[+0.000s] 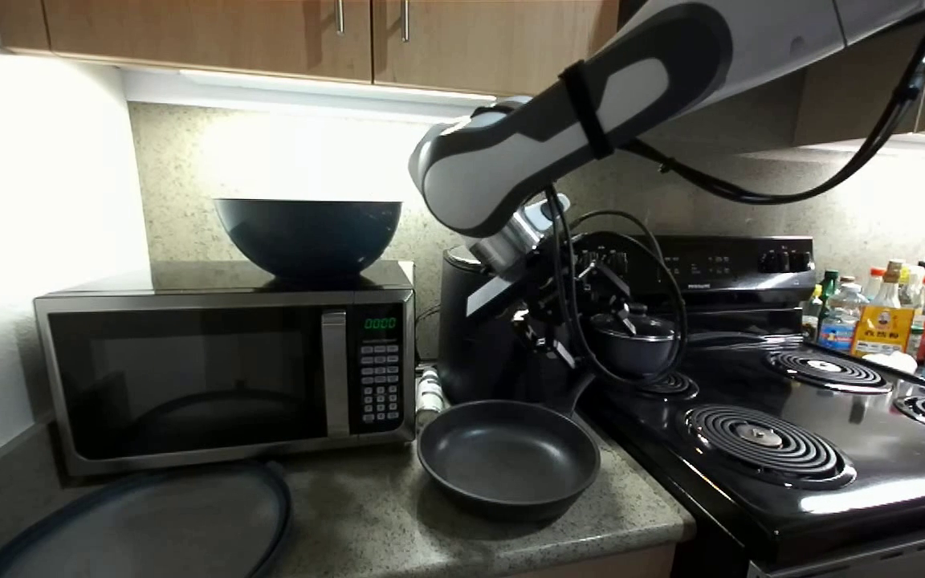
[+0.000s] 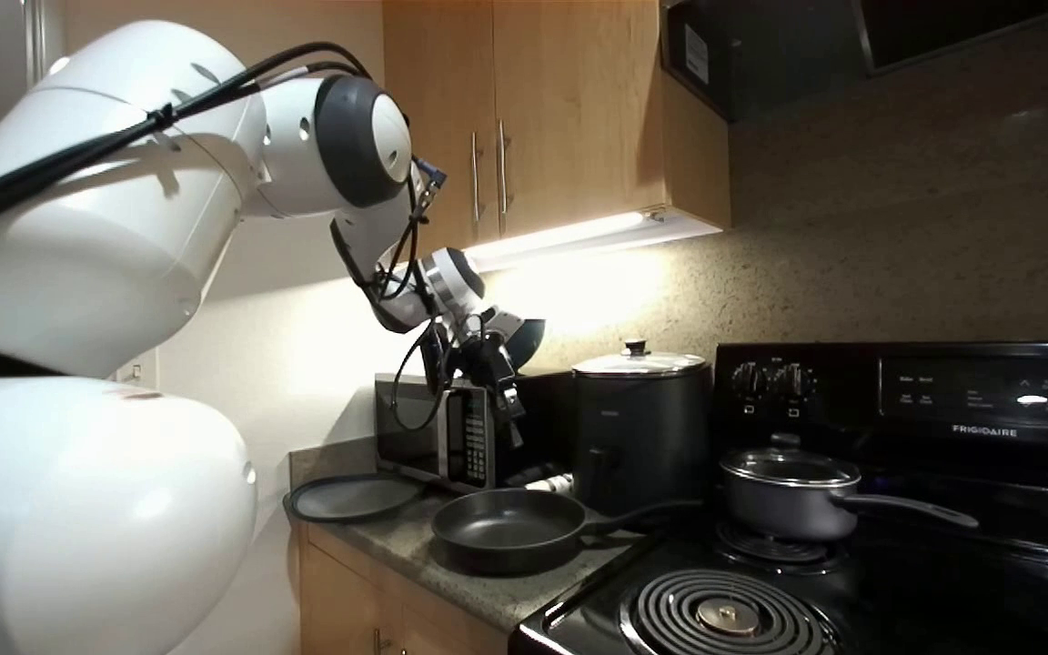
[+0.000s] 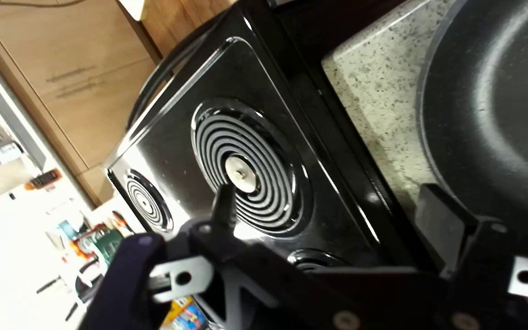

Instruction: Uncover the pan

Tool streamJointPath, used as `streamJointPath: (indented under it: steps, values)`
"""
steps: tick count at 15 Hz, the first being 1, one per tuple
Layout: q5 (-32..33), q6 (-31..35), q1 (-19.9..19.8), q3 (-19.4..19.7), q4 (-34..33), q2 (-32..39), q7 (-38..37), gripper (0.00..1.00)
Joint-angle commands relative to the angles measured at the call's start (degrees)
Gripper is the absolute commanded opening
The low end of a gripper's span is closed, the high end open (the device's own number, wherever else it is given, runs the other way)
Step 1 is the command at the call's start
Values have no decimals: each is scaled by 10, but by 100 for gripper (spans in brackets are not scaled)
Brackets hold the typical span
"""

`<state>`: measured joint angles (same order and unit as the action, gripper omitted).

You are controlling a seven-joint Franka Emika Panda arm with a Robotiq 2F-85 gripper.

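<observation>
The pan point(image 1: 508, 453), dark grey and shallow, stands on the counter beside the stove with its inside showing and nothing on it. It also shows in an exterior view point(image 2: 508, 529) and at the right of the wrist view point(image 3: 520, 105). Its handle points back toward the stove. A flat round dark disc with a raised rim, like a lid point(image 1: 157, 522), lies on the counter before the microwave, also in an exterior view point(image 2: 358, 497). My gripper point(image 3: 335, 211) is open and empty, above the counter near the pan; it shows in both exterior views point(image 1: 597, 339) point(image 2: 511, 420).
A microwave point(image 1: 189, 369) bears a deep dark bowl point(image 1: 310, 233). A tall black pot with a glass lid point(image 2: 640, 437) stands behind the pan. A small lidded pot point(image 2: 788, 498) sits on a back burner of the black stove point(image 1: 719, 514). Bottles point(image 1: 880, 321) stand beyond the stove.
</observation>
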<state>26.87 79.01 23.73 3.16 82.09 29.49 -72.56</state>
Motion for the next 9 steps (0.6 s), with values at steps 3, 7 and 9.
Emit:
streamJointPath:
  steps: [3, 7, 9]
  values:
    - [-24, -9, -46, -21, 25, -24, -27, 100]
    - [51, 25, -40, -27, 34, -27, 22, 100]
    - [104, 62, -49, -27, 26, -15, 64, 100]
